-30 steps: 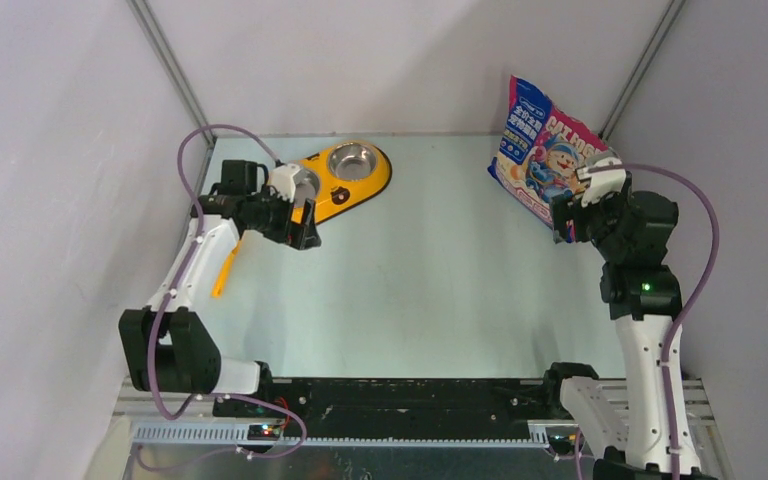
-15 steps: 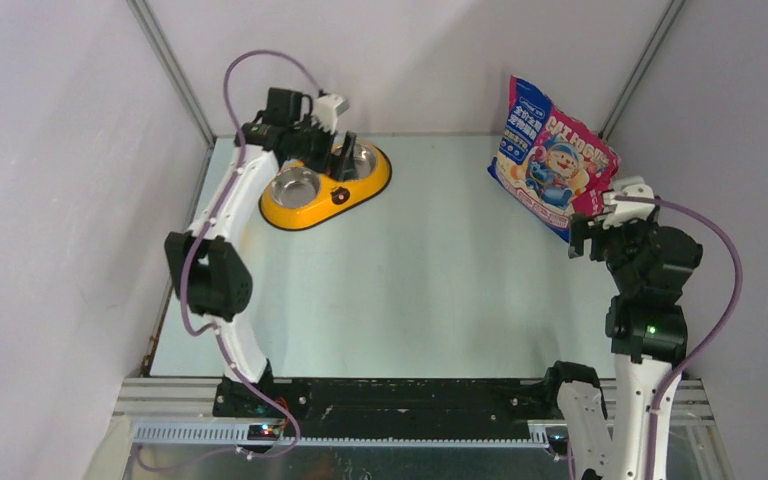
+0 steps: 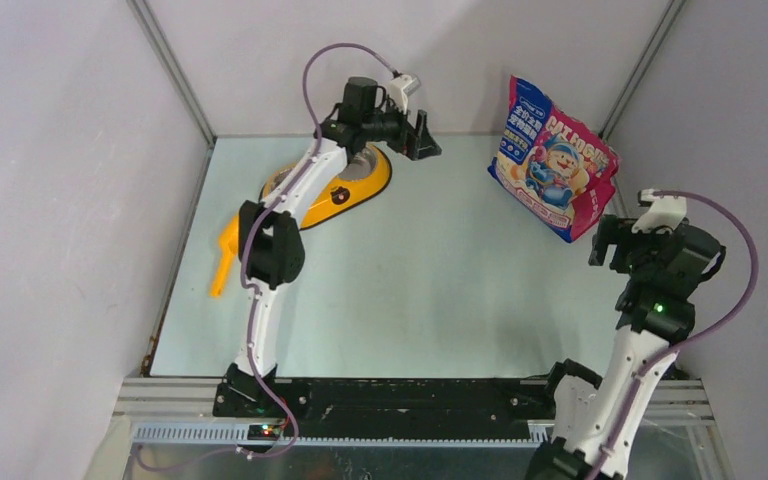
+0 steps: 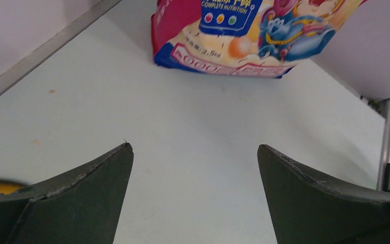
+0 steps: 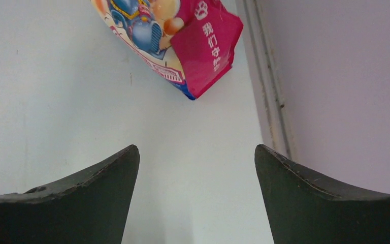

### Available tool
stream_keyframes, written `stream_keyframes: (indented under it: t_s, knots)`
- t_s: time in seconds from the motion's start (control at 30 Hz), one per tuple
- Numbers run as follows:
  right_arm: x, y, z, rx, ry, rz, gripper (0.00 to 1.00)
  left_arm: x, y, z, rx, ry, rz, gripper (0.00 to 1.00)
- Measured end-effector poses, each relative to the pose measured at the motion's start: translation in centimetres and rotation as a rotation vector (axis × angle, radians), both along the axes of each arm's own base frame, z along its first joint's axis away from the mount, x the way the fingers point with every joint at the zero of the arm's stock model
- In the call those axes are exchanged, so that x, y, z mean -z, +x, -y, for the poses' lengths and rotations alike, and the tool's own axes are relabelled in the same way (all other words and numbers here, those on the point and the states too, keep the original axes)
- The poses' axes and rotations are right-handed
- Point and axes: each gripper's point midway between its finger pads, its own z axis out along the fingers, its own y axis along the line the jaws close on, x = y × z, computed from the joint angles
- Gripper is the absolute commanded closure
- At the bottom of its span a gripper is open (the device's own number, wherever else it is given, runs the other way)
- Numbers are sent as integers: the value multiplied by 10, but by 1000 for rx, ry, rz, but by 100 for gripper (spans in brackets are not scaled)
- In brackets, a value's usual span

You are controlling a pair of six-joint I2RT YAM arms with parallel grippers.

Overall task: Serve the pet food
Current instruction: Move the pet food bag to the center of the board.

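"While I work out which arm to send, walk me through it from the biggest thing down."

"Pale table (image 3: pixel 440 290) first. The bag (image 3: pixel 550 160) of pet food stands on it, top up and leaning back toward the far corner, with its bottom edge running slantwise. I can't see any loose kibble."

"From my left claw (image 4: pixel 194 146) the bag (image 4: pixel 233 35) sits ahead and a touch right, well apart, with its printed front facing me. The fingers are spread wide with nothing between them."

"And the right?"

"My right claw (image 5: pixel 196 147) has the bag (image 5: pixel 167 35) ahead and off to its left, with the pink side panel and lower corner turned toward it. It's also spread and empty. From overhead the right claw (image 3: pixel 602 243) looks the nearer of the two. The left claw (image 3: pixel 425 135) has more table to cross."

"Feeder and scoop?"

"The yellow feeder (image 3: pixel 365 185) is behind and below my left claw, and the orange scoop (image 3: pixel 225 255) is farther back again. The bag's long axis stands upright, so I reckon the grab should come across its thin side, high up. The right arm looks better placed for that."
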Motion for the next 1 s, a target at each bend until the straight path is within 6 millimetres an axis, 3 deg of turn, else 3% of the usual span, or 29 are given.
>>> stream_keyframes:
  t_s: [0.13,0.3,0.47,0.6,0.77,1.0]
  knots:
    - [20,6,19,48,166,-60,16,15,3,31,38,-85,-34,0]
    - [23,17,52,113,459,-55,20,49,-7,61,76,-91,-103,0]
    - [19,27,54,113,619,-23,20,72,-25,86,120,-77,-153,0]
    - [3,37,54,122,627,41,19,73,-33,94,140,-75,-155,0]
    - [-14,48,72,200,629,151,18,74,-32,95,141,-64,-134,0]
    - [-7,77,97,262,675,223,22,76,-33,99,148,-53,-112,0]
